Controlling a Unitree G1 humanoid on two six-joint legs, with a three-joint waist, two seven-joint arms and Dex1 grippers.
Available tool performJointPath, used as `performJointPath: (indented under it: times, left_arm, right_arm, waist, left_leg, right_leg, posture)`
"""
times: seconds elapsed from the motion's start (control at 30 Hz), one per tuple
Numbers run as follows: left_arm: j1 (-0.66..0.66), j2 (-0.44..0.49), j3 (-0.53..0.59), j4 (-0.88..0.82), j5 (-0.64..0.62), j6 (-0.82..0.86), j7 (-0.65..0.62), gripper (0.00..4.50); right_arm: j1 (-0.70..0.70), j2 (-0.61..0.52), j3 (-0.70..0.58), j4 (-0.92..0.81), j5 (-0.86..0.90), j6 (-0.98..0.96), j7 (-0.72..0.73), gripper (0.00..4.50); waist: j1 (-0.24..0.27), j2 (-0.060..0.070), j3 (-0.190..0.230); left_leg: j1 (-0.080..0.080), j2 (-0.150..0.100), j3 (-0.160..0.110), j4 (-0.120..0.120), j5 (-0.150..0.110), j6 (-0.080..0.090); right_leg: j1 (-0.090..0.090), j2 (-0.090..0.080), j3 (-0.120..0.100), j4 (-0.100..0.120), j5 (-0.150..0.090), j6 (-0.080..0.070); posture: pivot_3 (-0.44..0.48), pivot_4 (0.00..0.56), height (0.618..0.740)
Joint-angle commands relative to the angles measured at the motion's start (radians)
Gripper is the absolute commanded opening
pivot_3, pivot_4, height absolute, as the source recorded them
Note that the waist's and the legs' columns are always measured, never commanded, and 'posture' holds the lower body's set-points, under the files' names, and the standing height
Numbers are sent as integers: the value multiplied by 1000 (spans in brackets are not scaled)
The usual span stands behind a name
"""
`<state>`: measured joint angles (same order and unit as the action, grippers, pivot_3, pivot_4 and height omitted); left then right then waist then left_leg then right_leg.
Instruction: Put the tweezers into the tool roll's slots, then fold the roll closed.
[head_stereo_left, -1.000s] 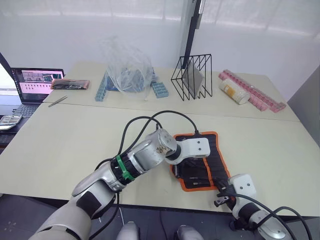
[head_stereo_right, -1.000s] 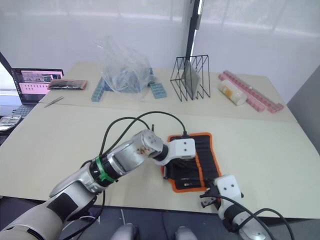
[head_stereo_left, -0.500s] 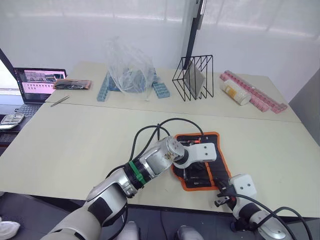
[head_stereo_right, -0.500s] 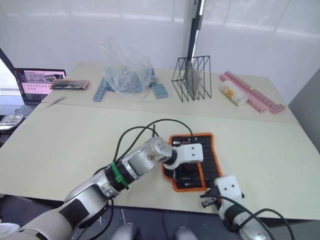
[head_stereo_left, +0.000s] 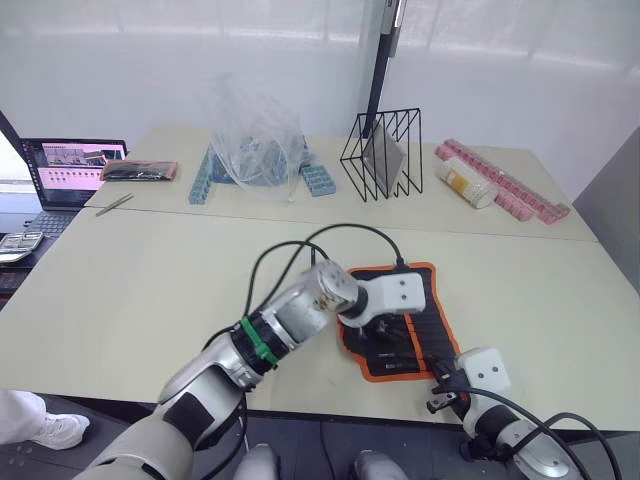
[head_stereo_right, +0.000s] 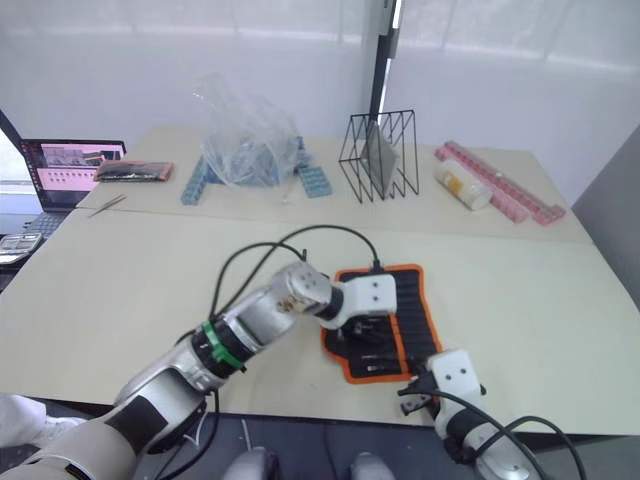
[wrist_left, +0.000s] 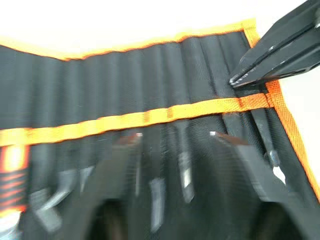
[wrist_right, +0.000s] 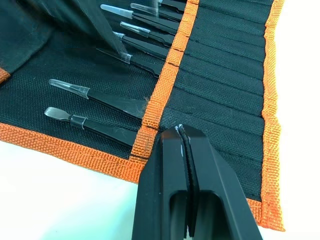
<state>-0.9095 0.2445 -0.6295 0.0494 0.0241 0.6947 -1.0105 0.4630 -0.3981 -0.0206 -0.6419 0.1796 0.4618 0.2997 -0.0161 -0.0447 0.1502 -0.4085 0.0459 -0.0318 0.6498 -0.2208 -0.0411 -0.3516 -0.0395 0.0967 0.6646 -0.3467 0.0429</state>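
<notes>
The tool roll (head_stereo_left: 400, 325) lies unfolded flat on the tabletop (head_stereo_left: 140, 290). Some of the tweezers (wrist_right: 127, 42) sit tucked in the slots (wrist_right: 220, 75) along its orange strip (wrist_left: 125, 120). The left gripper (wrist_left: 175, 137) hovers above the strip, fingers (wrist_left: 235, 145) spread apart, holding nothing. The right gripper (wrist_right: 182, 131) rests at the roll's edge, fingers pressed together, empty.

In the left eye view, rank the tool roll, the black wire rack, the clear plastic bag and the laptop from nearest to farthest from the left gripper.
1. Tool roll: directly under the left gripper, near the table's front edge.
2. Black wire rack: behind the roll, at the back.
3. Clear plastic bag: back of the table, to the rack's left.
4. Laptop: far left edge.
</notes>
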Motion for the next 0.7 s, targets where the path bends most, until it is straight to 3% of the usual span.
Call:
performJointPath:
  times: [0.03, 0.07, 0.2, 0.3, 0.57, 0.7]
  left_arm:
    - [-45, 64, 145, -115, -77, 34, -44, 4007]
    - [-40, 94, 189, -120, -90, 19, -41, 4305]
    - [27, 164, 372, -89, -132, -110, 30, 4305]
    - [110, 239, 450, -64, -123, -146, 67, 4305]
    - [585, 395, 755, -305, -221, -5, 169, 4411]
    - [867, 371, 981, -486, -281, 45, 243, 4411]
  right_arm:
    - [33, 0, 42, 83, -8, 56, 16, 0]
    - [31, -1, 42, 87, -8, 55, 18, 0]
    - [19, -4, 40, 101, -8, 52, 25, 0]
    - [10, -9, 40, 110, -9, 51, 33, 0]
    - [-10, -29, 24, 145, -10, 35, 69, 0]
    - [-12, -44, 11, 169, -9, 18, 93, 0]
  waist:
    - [0, 0, 0]
    - [0, 0, 0]
    - [-2, 1, -1]
    - [-5, 1, -1]
    - [-15, -2, -1]
    - [-20, -4, -2]
  left_leg:
    - [0, 0, 0, 0, 0, 0]
    - [0, 0, 0, 0, 0, 0]
    - [2, 1, 0, 0, 0, 0]
    - [2, 1, 0, 0, 0, 0]
    - [3, 3, -1, 0, 0, 0]
    - [5, 4, 0, -2, 0, 0]
  right_leg:
    - [0, 0, 0, 0, 0, 0]
    - [0, 0, 0, 0, 0, 0]
    - [0, 0, 0, 0, 0, 0]
    - [1, 0, 0, 1, 0, 0]
    - [0, 0, -2, 3, 1, -2]
    - [1, -3, -2, 3, 1, -3]
  posture:
    - [0, 150, 705]
    - [0, 150, 705]
    - [0, 150, 705]
    - [0, 150, 705]
    - [0, 150, 705]
    - [0, 150, 705]
